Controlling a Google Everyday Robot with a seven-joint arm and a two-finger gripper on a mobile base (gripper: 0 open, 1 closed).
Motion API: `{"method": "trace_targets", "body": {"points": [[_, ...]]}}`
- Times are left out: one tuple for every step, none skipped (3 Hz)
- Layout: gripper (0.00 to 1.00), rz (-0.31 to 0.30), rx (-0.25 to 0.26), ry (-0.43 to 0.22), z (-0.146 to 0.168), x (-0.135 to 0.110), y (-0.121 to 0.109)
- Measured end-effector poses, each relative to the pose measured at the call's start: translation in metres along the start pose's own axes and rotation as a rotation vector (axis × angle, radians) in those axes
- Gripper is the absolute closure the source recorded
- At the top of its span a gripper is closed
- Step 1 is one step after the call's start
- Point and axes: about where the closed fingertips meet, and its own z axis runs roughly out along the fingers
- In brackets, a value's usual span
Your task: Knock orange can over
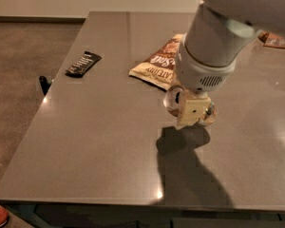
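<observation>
The orange can (172, 99) is held above the dark table (99, 141) just in front of the snack bag. Only its round silver top and a sliver of its side show, because my gripper covers the rest. My gripper (193, 112), with cream-coloured pads, hangs from the big white arm (213, 42) and is closed around the can, holding it clear of the table top. A bronze glint at the gripper's right edge may be part of the can; I cannot tell. The can's top faces left and towards the camera.
A tan-and-brown snack bag (155, 65) lies behind the can, partly under the arm. A black bar (83, 63) lies at the far left of the table. A brown packet (277, 40) lies at the far right. The table's left edge (42, 108) drops to the floor.
</observation>
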Motion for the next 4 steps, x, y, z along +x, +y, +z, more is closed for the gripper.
{"method": "trace_targets", "body": {"points": [[0.82,-0.026,-0.011,0.07,0.017,0.009,-0.005],[0.59,-0.045,-0.025,0.116,0.032,0.015,-0.008],[0.28,-0.063,-0.056,0.155,0.051,0.02,-0.005],[0.05,-0.071,-0.075,0.167,0.059,0.022,-0.002]]}}
